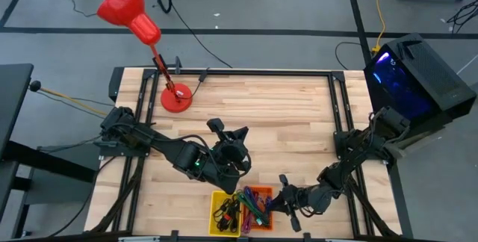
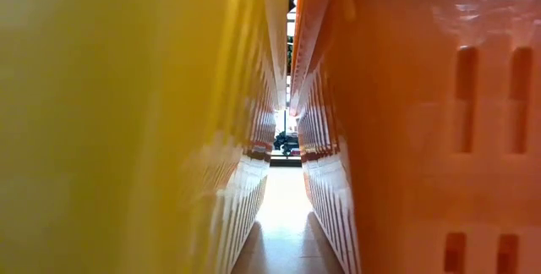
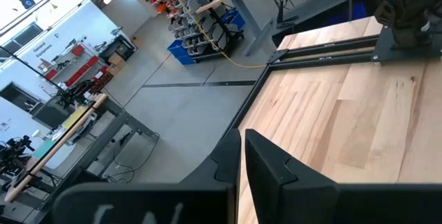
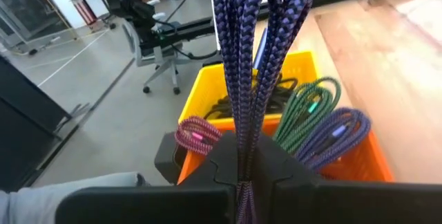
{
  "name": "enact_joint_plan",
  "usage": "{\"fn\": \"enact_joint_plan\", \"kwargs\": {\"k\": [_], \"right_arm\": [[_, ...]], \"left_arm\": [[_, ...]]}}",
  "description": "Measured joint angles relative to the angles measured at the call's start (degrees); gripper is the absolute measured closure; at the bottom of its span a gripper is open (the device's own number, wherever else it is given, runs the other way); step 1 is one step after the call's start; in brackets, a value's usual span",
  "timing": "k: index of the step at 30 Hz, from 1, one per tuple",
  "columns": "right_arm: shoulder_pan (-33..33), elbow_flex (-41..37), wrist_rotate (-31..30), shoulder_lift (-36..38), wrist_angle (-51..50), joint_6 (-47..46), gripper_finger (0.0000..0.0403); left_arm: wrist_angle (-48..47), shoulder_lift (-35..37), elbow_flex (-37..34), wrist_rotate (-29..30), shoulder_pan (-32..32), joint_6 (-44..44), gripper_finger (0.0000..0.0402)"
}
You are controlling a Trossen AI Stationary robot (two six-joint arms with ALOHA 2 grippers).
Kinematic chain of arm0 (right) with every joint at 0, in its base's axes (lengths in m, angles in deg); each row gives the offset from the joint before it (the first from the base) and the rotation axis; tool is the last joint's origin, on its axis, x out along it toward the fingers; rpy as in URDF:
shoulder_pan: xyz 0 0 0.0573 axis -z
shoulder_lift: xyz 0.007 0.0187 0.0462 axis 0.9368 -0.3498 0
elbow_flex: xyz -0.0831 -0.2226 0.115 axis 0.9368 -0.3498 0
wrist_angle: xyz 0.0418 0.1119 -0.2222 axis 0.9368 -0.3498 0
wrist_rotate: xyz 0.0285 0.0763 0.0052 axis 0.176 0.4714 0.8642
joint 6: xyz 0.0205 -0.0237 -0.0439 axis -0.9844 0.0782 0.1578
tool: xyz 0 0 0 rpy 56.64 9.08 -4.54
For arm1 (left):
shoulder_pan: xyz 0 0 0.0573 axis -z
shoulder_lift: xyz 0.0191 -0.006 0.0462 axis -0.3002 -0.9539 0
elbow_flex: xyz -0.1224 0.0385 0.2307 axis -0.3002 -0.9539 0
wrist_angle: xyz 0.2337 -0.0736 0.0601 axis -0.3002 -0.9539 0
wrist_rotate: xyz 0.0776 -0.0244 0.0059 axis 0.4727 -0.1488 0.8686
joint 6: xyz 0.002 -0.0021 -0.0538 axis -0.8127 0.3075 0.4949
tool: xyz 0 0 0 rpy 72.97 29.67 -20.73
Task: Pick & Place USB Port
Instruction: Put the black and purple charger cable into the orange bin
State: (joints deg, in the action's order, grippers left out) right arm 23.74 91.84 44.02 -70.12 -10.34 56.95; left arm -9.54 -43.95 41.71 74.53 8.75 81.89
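The right gripper (image 4: 243,156) has its jaws clamped together on a bundle of purple braided USB cable (image 4: 257,51), whose doubled loops rise straight out from between the fingertips. Beyond the jaws sit the two bins: an orange slotted plastic basket (image 4: 359,160) holding coiled green, pink and purple cables, and just behind it a yellow plastic basket (image 4: 207,79) with black cables.

The cable looks light, soft and floppy. The braided sleeve should give decent friction, so slipping seems unlikely, but the free loops will swing and could snag on the coils lying just beyond the fingertips. Pinching several strands together near the middle of the coil, as here, seems the sound hold; a single strand would let the rest unravel and trail.

The left gripper (image 1: 237,152) waits over the bare wooden table (image 1: 299,115), jaws together and holding nothing, with the baskets close by.
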Motion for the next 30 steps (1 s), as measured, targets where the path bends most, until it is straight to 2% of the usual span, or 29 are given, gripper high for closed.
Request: {"fn": "enact_joint_plan", "kwargs": {"k": [16,30], "right_arm": [[1.8,0.0,0.2,-4.5,0.0,-3.7,0.0391],[2.7,0.0,-0.1,-5.3,-0.5,-2.2,0.0336]], "left_arm": [[0.0,0.0,0.0,-0.1,-0.1,0.0,0.0376],[-1.1,0.0,0.0,-0.1,-0.1,0.0,0.0376]]}}
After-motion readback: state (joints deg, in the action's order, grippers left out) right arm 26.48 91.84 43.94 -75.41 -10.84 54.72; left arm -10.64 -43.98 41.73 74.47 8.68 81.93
